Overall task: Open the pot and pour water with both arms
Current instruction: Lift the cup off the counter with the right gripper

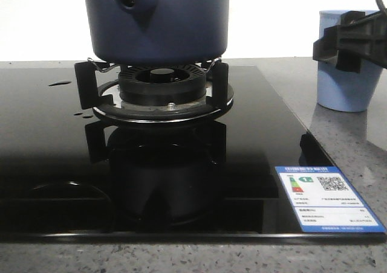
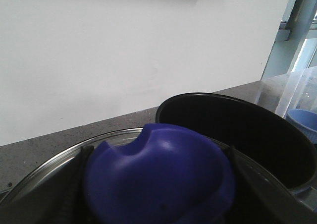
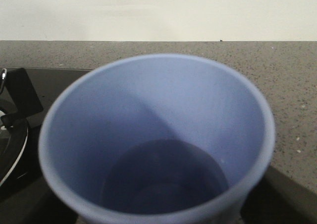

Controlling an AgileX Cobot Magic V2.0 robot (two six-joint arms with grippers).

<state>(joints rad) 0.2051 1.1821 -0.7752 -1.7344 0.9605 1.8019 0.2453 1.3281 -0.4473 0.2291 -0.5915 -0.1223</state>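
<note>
The dark navy pot (image 1: 157,19) stands on the burner, and its black inside (image 2: 247,130) is uncovered. My left gripper (image 2: 158,184) is shut on the blue knob (image 2: 158,169) of a glass lid (image 2: 59,157), a dark finger (image 2: 74,184) on each side; it holds the lid beside the pot. It is out of the front view. My right gripper (image 1: 349,40) has its black fingers against both sides of the pale blue cup (image 1: 344,86), which stands upright on the counter. The cup (image 3: 158,115) fills the right wrist view, with dark water low inside, and hides the fingers.
A burner with a black pan support (image 1: 160,89) sits on a glossy black hob (image 1: 48,140) with water drops (image 1: 60,83). A label sticker (image 1: 326,197) is at its front right corner. Grey counter (image 1: 357,146) surrounds it.
</note>
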